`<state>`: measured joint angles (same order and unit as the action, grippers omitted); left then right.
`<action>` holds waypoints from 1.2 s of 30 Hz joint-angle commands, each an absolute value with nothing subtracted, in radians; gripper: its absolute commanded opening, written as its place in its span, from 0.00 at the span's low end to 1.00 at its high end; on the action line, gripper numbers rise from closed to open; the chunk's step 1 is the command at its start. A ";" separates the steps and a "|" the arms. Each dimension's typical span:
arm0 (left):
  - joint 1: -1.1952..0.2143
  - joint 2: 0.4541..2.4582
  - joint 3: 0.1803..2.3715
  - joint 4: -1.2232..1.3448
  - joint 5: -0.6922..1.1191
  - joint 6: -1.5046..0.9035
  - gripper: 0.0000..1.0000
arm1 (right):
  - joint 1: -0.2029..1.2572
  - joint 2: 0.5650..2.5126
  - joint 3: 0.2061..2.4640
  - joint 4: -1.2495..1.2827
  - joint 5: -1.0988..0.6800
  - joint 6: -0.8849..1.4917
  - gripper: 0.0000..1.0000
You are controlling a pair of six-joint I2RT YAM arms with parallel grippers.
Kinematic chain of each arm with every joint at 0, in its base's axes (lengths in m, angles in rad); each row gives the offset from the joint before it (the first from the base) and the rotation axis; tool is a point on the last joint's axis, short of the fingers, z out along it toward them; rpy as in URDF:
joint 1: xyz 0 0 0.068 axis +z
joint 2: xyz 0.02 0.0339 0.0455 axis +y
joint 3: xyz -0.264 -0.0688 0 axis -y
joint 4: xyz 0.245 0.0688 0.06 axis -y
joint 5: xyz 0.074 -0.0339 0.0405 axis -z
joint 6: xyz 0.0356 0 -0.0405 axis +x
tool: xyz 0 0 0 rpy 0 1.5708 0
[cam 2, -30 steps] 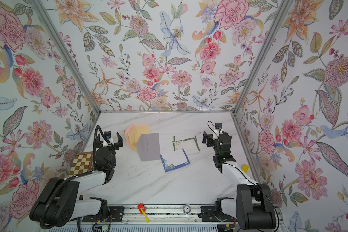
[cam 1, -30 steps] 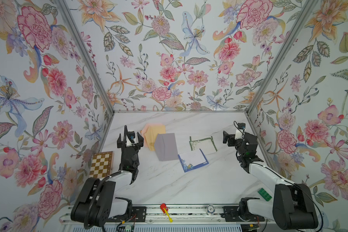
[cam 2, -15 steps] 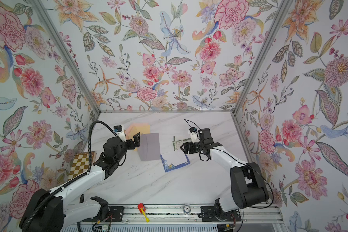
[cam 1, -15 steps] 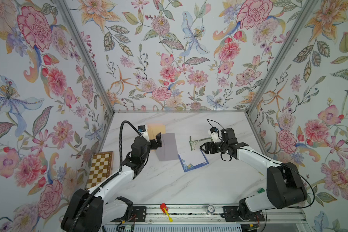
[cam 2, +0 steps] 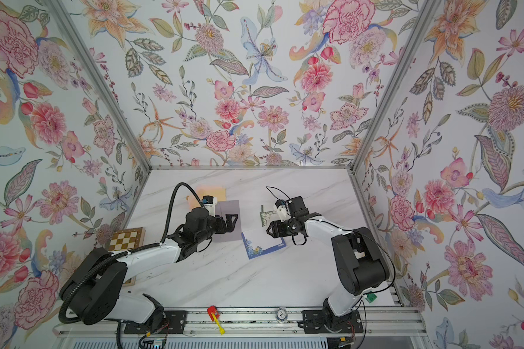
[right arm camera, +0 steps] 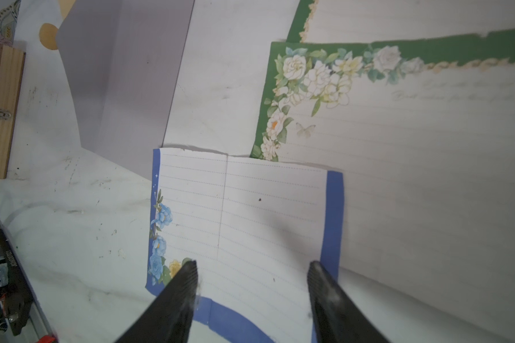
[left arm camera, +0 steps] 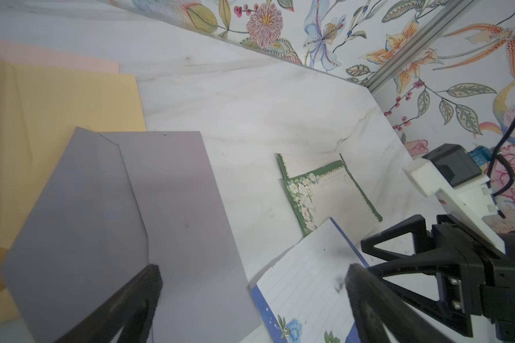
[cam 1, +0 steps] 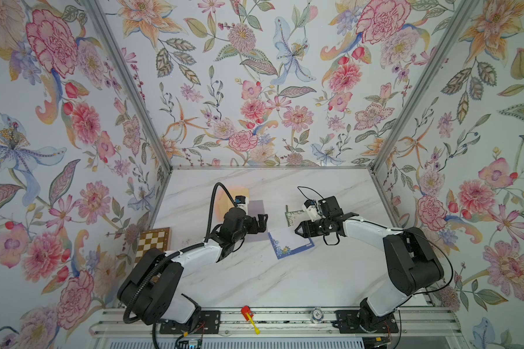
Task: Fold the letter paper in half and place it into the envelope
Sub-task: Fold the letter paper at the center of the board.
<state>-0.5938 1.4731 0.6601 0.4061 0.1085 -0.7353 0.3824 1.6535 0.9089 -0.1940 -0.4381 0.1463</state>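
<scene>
Top views, arms: Two arms lean in over the marble table, apparently splitting the job. The left gripper hangs above the grey envelope, and the right gripper is at one end of the blue-edged letter paper.
Top views, tally: Two arms, two grippers, and one chessboard box beside the left arm, well apart from the papers.
Left wrist, envelope: The left gripper's jaws are spread wide and hold nothing. Below them lies the grey envelope, its flap laid open, seemingly ready to receive the sheet.
Left wrist, tally: Three envelopes, with the grey one overlapping the yellow envelope, which overlaps the pink envelope.
Right wrist, letter: The right gripper's jaws stand apart astride the letter paper's blue-bordered end, pinching nothing; whether the tips touch it cannot be told. The sheet lies open on the table just beside the grey envelope, one corner over the green-edged paper. A crease line runs down it, and the fold looks not yet made.
Right wrist, tally: One blue-edged sheet. The green-edged paper is two sheets overlapped.
</scene>
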 commanded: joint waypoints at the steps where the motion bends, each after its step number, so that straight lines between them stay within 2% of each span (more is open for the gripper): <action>1: -0.610 1.510 0.678 0.441 0.146 -0.789 1.00 | 0.387 1.654 0.906 -0.208 -0.440 0.148 0.56; 4: -0.622 1.533 0.677 0.452 0.153 -0.795 1.00 | 0.388 1.656 0.896 -0.207 -0.439 0.149 0.50; 8: -0.630 1.555 0.683 0.449 0.165 -0.800 1.00 | 0.387 1.676 0.885 -0.208 -0.437 0.149 0.37; 13: -0.639 1.598 0.684 0.436 0.194 -0.803 1.00 | 0.388 1.694 0.870 -0.207 -0.436 0.155 0.30; 26: -0.682 1.572 0.626 0.374 0.216 -0.815 0.98 | 0.387 1.715 0.844 -0.219 -0.387 0.187 0.23; 36: -0.696 1.472 0.535 0.334 0.217 -0.867 0.96 | 0.384 1.726 0.789 -0.238 -0.378 0.241 0.20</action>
<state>-0.6857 1.4994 0.5755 0.3614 0.2062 -0.8322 0.3836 1.6989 0.8356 -0.1635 -0.4091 0.2119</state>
